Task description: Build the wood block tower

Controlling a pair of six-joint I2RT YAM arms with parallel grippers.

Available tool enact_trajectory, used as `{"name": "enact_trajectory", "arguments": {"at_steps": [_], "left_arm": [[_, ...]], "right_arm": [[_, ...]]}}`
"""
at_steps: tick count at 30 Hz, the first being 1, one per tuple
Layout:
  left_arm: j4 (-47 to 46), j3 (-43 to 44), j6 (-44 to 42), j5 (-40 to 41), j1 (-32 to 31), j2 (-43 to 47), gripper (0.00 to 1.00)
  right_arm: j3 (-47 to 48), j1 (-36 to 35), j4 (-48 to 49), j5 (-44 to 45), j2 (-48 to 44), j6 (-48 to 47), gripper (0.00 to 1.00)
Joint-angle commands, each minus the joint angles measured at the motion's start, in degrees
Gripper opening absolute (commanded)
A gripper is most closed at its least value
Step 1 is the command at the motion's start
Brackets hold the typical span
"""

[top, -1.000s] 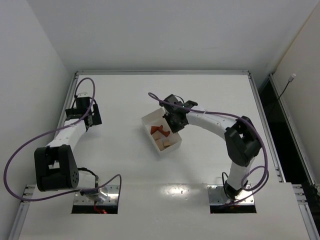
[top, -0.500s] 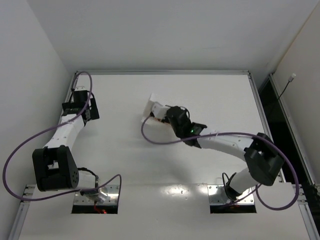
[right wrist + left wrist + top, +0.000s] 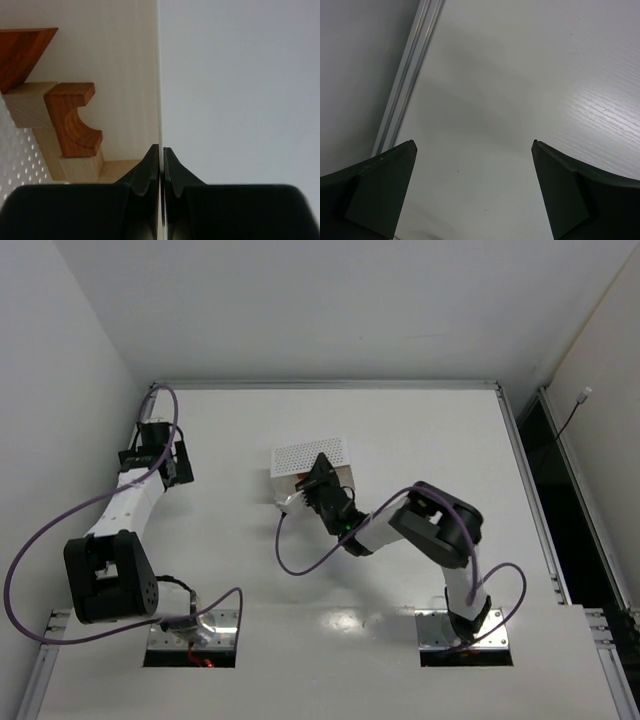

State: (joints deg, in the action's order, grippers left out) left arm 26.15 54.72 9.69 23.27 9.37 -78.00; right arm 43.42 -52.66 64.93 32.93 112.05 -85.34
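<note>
Check the right gripper (image 3: 161, 150) first. Its two fingers are pressed together on the thin side wall of the white tray (image 3: 310, 456), with the wall pinched between the pads. In the overhead view, the tray sits toward 12 o'clock from the middle of the table (image 3: 430, 430). It is tipped so that a perforated side wall faces the camera. The right arm is folded back on itself, with the wrist directly at the tray's 6 o'clock edge.

Locate the wooden blocks (image 3: 60, 125) in the right wrist view. They lie inside the tray, bunched on its lower perforated side wall, at 9 to 10 o'clock from the fingertips.
- The reddish-orange wedge (image 3: 22, 52) is at the 10 o'clock corner of the view.
- The reddish-orange arch piece (image 3: 72, 120) rests against the tan blocks (image 3: 27, 102), touching one on its 9 o'clock side and one on its 6 o'clock side.
- No block touches the fingers.

No tower stands on the table. From overhead, you cannot tell the blocks apart, since the tray and wrist cover most of them.

Check the left gripper (image 3: 475, 145). Its jaws are spread wide and hold nothing. It hovers over bare table at the 9 o'clock side, just beside the metal rail (image 3: 405, 85), well apart from the tray.
</note>
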Motion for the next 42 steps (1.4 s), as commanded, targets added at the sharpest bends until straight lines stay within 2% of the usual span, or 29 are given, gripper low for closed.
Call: {"name": "enact_trajectory", "arguments": {"at_steps": [1,10,13,17,18,22,31,36,37,39,41,42], "left_arm": [[0.2,1.7,0.0,-0.2,1.1,1.3,1.0],[0.2,3.6,0.5,-2.1,1.1,-1.7,1.0],[0.7,4.3,0.5,-2.6,1.1,-1.7,1.0],[1.3,4.3,0.5,-3.7,1.1,-1.7,1.0],[1.3,4.3,0.5,-3.8,1.1,-1.2,1.0],[1.3,4.9,0.5,-5.1,1.1,-2.2,1.0],[2.9,8.5,1.6,-8.2,1.1,-4.5,1.0],[2.9,8.5,1.6,-8.2,1.1,-4.5,1.0],[2.9,8.5,1.6,-8.2,1.1,-4.5,1.0],[2.9,7.9,1.6,-8.2,1.1,-4.0,1.0],[2.9,7.9,1.6,-8.2,1.1,-4.0,1.0],[2.9,7.9,1.6,-8.2,1.1,-4.0,1.0]], "right_arm": [[6.7,-1.0,39.2,-0.8,5.4,-14.6,0.0],[12.5,-3.5,39.2,-1.9,2.6,-15.8,0.0],[9.4,-3.0,39.2,-5.5,-0.2,-16.3,0.0],[0.6,-3.0,39.2,-11.6,-3.8,-17.0,0.0],[-1.5,-2.3,39.2,-15.3,-3.9,-17.7,0.0],[-1.5,0.5,39.2,-19.1,-4.5,-20.1,0.0],[4.7,1.2,39.2,-17.6,-2.4,-23.2,0.0],[2.4,0.5,39.2,-20.4,-3.0,-23.7,0.0],[2.4,0.0,39.2,-17.1,-4.2,-23.2,0.0],[0.6,-0.6,39.2,-18.9,-4.2,-24.2,0.0],[1.4,-2.1,39.2,-15.3,-5.9,-23.0,0.0],[0.4,-2.1,39.2,-17.0,-5.9,-24.9,0.0]]}}
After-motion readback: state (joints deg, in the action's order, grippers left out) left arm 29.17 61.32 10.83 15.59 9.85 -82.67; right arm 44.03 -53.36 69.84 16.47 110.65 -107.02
